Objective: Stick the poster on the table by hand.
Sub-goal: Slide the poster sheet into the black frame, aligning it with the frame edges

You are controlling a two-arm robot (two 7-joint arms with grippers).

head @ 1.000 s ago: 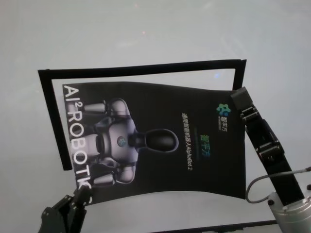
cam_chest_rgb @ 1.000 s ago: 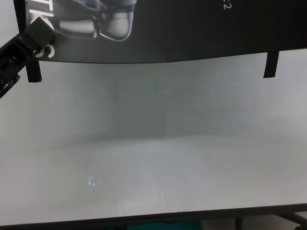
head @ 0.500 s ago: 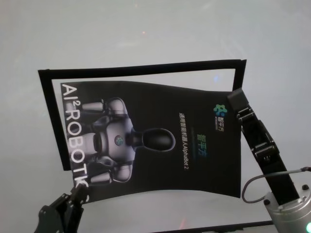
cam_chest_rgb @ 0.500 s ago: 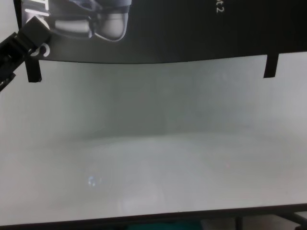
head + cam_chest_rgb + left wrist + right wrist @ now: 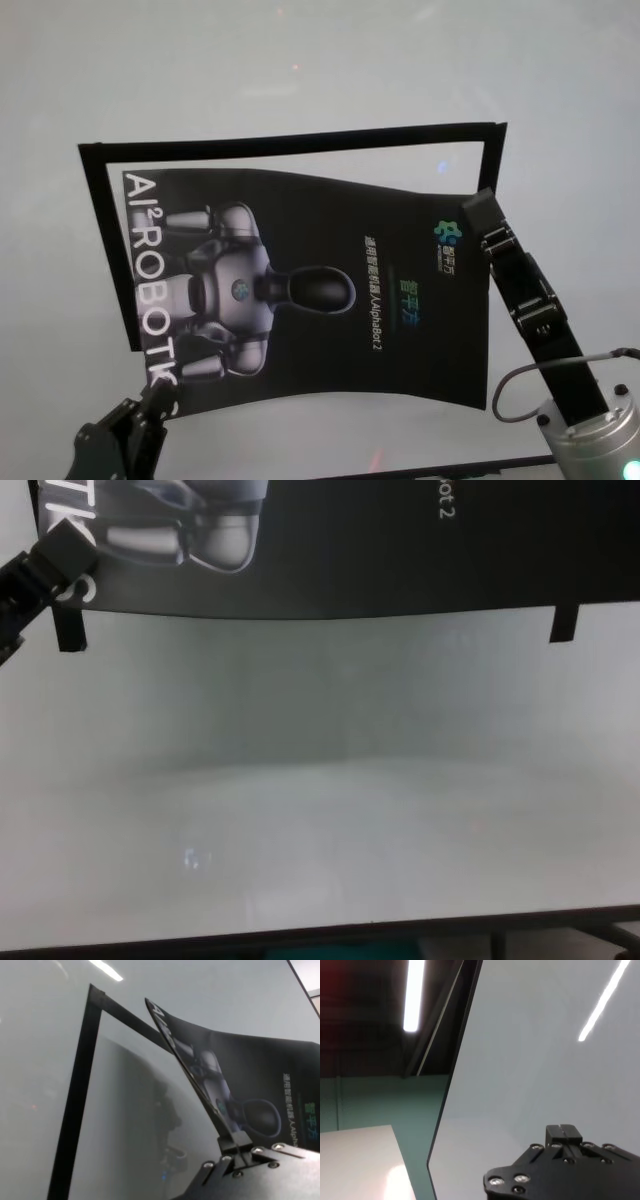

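Observation:
The poster [image 5: 320, 290], black and glossy with a silver robot figure and white lettering, hangs sagging a little above the table [image 5: 300, 60]. My left gripper [image 5: 152, 405] is shut on its near left corner, also seen in the chest view [image 5: 62, 548] and the left wrist view [image 5: 235, 1141]. My right gripper [image 5: 478, 205] is shut on the far right corner. In the right wrist view the right gripper's fingers [image 5: 563, 1134] press together and the sheet itself does not show. The poster's near edge [image 5: 330, 608] curves across the top of the chest view.
Narrow black tape strips [image 5: 290, 140] lie on the table as a frame open towards me, running along the far side, down the left side [image 5: 108, 250] and the right side [image 5: 492, 155]. Their near ends [image 5: 70, 630] [image 5: 565, 625] show below the poster. The table's dark front edge [image 5: 320, 938] is close.
The poster has shifted slightly left and towards me, carried by both grippers. The right gripper's tip has moved left and nearer; the left gripper has drawn back a little.

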